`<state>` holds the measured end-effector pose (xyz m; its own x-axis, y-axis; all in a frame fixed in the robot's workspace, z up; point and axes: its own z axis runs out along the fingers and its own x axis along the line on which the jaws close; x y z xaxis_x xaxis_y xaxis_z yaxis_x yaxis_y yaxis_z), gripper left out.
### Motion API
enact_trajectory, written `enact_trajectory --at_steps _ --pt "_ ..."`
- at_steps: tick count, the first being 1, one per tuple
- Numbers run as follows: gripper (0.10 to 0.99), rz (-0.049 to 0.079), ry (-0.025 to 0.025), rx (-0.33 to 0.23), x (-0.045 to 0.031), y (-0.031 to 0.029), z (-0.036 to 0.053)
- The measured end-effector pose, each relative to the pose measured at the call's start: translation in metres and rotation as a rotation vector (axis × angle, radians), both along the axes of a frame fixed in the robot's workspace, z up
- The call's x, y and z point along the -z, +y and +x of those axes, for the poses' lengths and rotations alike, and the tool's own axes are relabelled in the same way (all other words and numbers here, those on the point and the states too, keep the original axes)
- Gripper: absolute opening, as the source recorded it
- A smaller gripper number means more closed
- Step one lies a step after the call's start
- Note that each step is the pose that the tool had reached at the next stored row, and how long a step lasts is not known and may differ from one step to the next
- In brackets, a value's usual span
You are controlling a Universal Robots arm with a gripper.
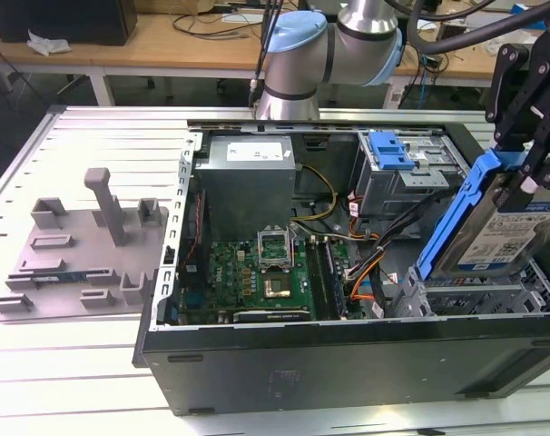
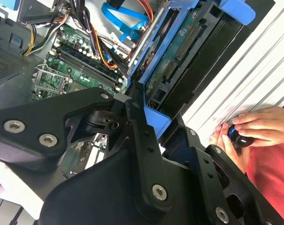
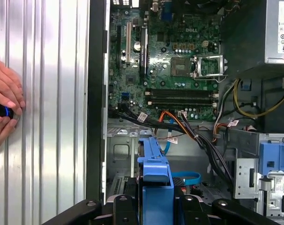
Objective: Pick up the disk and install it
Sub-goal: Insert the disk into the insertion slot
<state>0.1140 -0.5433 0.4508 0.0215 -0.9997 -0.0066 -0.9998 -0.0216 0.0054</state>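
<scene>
Gripping the disk [image 1: 502, 234] by its blue carrier, the pincer [image 1: 529, 174] is clamped tight on it. The disk hangs tilted above the open computer case [image 1: 348, 372], near the table [image 1: 75, 363] edge at the exterior view's right.

The flat rectangular silver-grey metal disk [image 1: 506, 234] is showing a white-and-blue printed label and is wearing a bright blue plastic carrier frame [image 1: 452, 218]. The angular metal gripper [image 1: 522, 180] is appearing black. The flat circuit motherboard [image 1: 257, 272] is showing green, with orange, yellow and black cables [image 3: 177, 119]. The ribbed metal table [image 1: 75, 372] is showing silver parallel grooves, and the moulded plastic fixture [image 1: 84, 241] is looking plain grey.
</scene>
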Motion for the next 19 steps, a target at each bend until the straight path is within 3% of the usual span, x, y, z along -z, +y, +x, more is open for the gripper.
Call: enact_trajectory --at_steps 7,11,13,17,19 --pt "0.369 0.000 -0.0001 0.001 0.0058 -0.0011 0.0000" --pt "0.369 0.000 -0.0001 0.001 0.0055 -0.0011 0.0001" --pt "0.369 0.000 -0.0004 0.001 0.0024 -0.0011 0.0002" --pt "0.369 -0.009 0.0000 0.002 -0.0119 -0.0002 -0.0013" --pt "0.369 -0.009 0.0000 0.003 -0.0135 -0.0002 -0.0018"
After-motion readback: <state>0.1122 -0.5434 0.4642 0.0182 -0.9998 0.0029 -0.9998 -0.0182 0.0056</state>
